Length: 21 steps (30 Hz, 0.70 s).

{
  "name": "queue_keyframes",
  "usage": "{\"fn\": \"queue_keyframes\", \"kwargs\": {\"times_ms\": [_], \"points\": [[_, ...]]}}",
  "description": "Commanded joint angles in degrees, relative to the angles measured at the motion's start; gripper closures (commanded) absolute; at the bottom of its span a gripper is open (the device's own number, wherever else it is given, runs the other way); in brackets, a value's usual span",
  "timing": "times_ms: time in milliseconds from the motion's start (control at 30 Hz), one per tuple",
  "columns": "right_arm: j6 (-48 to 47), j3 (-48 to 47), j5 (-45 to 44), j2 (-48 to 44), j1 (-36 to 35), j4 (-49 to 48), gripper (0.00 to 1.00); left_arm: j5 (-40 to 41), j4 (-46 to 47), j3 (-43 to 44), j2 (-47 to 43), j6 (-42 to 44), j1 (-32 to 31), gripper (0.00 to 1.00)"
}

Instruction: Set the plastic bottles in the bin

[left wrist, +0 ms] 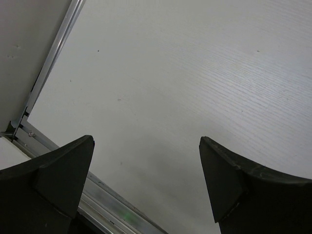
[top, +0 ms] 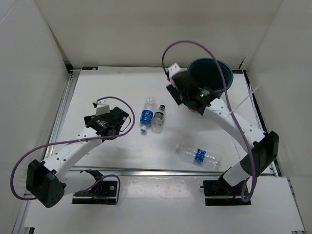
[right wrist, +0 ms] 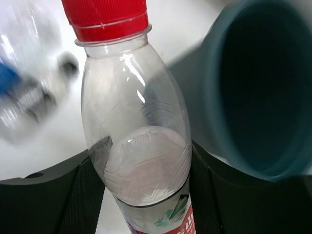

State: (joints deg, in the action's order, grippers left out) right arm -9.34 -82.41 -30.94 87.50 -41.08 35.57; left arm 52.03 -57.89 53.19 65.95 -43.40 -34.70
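My right gripper (right wrist: 144,170) is shut on the red-capped clear bottle (right wrist: 134,112) with a red and white label, holding it above the table right beside the dark teal bin (right wrist: 214,97). In the top view the right gripper (top: 195,97) is at the near left rim of the bin (top: 229,78); the held bottle is hidden there. A blue-labelled bottle (top: 146,115) and a black-capped bottle (top: 158,118) lie side by side mid-table. Another blue-labelled bottle (top: 198,154) lies nearer the front. My left gripper (top: 114,122) (left wrist: 146,141) is open and empty, left of the pair.
White walls enclose the table on three sides. An aluminium rail (left wrist: 97,195) runs along the table's edge under my left gripper. Purple cables (top: 195,45) loop above both arms. The bin stands in the far right corner.
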Motion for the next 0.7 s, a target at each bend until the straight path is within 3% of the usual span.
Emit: {"fn": "queue_keyframes", "kwargs": {"times_ms": [0,33,133,233,433,500,667], "points": [[-5.41,-13.96,-2.55,1.34,0.38,-3.66,0.58,2.02,-1.17,2.45,0.49,-2.13,-0.28,0.0],[-5.42,-23.31,-2.55,4.31,2.56,-3.67,0.58,2.02,-1.17,2.45,0.49,-2.13,-0.28,0.0],[-3.59,-38.11,0.25,9.25,9.68,-6.04,0.59,2.02,-1.17,2.97,1.02,-2.13,-0.28,0.0],[1.34,-47.71,3.76,14.86,17.51,-7.88,0.59,2.55,-1.17,3.58,1.63,-2.13,-0.28,0.0],[8.64,-48.82,9.75,20.16,27.36,-8.59,0.58,3.69,-1.17,6.83,4.79,-2.13,-0.28,0.0],[9.78,-46.02,11.68,20.69,28.59,-8.59,0.52,4.21,-1.7,8.76,6.73,-2.13,-0.28,0.0],[12.07,-44.59,15.02,22.35,29.82,-8.59,0.16,4.22,-1.7,10.62,9.89,-1.6,-0.28,0.0]]}}
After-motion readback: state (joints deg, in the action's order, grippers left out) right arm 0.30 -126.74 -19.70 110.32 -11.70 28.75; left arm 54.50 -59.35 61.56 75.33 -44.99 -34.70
